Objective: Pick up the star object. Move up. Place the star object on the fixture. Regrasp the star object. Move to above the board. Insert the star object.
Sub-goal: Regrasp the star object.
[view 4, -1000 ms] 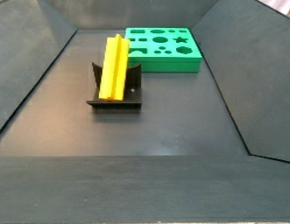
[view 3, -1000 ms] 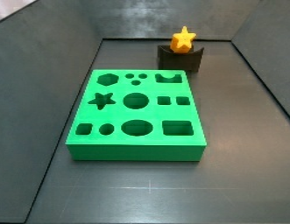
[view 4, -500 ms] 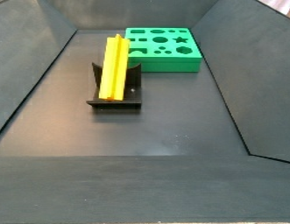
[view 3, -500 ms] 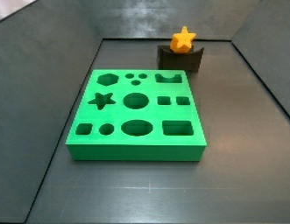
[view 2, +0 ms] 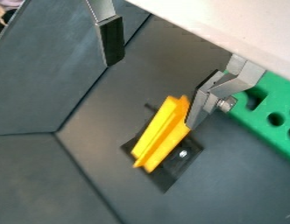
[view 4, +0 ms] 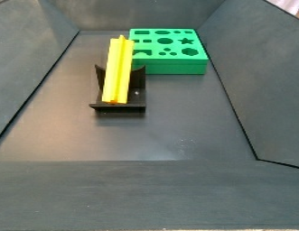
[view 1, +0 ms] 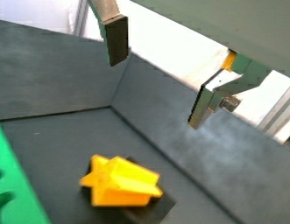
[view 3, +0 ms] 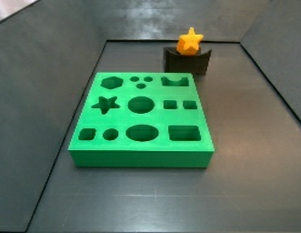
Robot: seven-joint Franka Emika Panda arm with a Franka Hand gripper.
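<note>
Your gripper point(view 1: 159, 79) hangs high above the floor with its jaws spread wide and nothing between them; you see it only in the wrist views point(view 2: 159, 74), and neither side view catches it. One finger point(view 1: 116, 39) is a flat silver plate with a dark pad, and the other finger point(view 1: 213, 98) stands well apart from it. Below the open gap, the star object point(view 2: 161, 133) lies lengthwise on the fixture point(view 2: 179, 164), resting in its notch. In a side view the star object point(view 4: 116, 69) sits at about 10 o'clock from the frame's centre, with the fixture point(view 4: 120, 102) under it. The board point(view 4: 170, 51) lies flat on the floor at about 2 o'clock from the fixture, just beside it but apart.
</note>
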